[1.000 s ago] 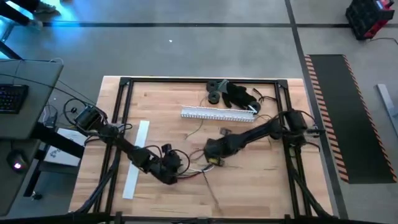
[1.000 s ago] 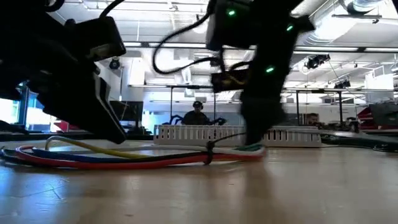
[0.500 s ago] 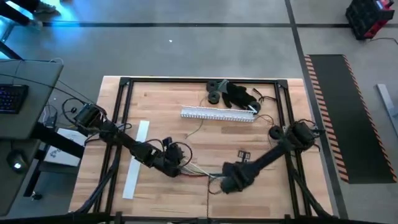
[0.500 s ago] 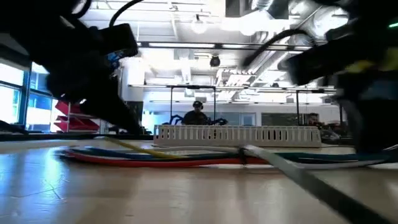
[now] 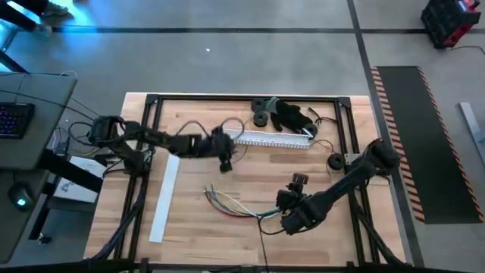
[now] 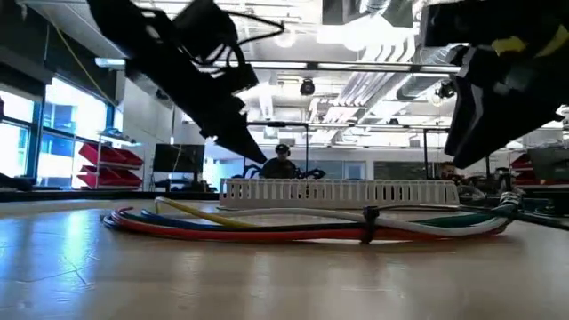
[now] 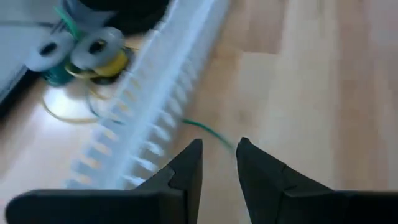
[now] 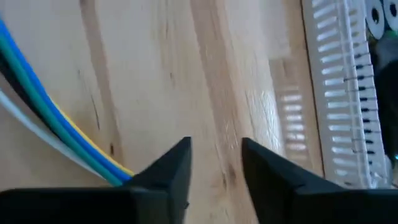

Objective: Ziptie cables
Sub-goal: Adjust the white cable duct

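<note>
Currently on your table: one bundle of cables (image 5: 231,205), one white slotted duct (image 5: 267,139), one flat white strip (image 5: 164,194), one cluster of black round parts (image 5: 282,114), and two arms. The cables — red, blue, green, yellow and pale strands — lie loose on the wood near the table's middle, fanned apart at the end toward the left arm and gathered toward the right arm; in the low view a dark tie (image 6: 367,224) cinches them near that gathered end. You can count at least five colours, though the exact number of wires cannot be told. The left gripper (image 5: 225,161) hangs above the table beside the near end of the duct, well apart from the cables; its fingers (image 7: 186,168) stand a narrow gap apart with nothing between them. The right gripper (image 5: 292,221) sits just beside the gathered end of the bundle — fingers (image 8: 171,165) parted a little, gripping nothing, blue, green, yellow and white strands passing alongside. Two people are visible far behind the duct.
</note>
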`<act>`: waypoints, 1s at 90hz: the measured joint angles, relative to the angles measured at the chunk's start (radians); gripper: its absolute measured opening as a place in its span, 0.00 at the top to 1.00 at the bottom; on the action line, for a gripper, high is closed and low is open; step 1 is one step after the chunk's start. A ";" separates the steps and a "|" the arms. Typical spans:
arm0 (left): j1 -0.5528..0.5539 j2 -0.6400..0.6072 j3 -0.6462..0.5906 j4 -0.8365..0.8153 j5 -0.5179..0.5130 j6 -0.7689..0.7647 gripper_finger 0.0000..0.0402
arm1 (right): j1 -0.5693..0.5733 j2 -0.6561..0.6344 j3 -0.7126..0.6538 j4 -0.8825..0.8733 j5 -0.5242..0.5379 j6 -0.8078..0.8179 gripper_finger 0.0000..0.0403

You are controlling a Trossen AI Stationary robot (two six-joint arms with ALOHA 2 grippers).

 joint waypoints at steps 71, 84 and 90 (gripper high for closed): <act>0.084 0.070 -0.002 -0.140 0.110 0.122 0.97 | 0.103 -0.051 -0.148 0.533 0.008 0.116 0.44; 0.000 0.054 -0.002 -0.155 0.012 0.092 0.99 | 0.116 -0.051 -0.147 0.535 0.019 0.095 0.45; -0.051 0.020 -0.002 -0.162 -0.031 0.076 1.00 | 0.115 -0.052 -0.147 0.536 0.026 0.086 0.46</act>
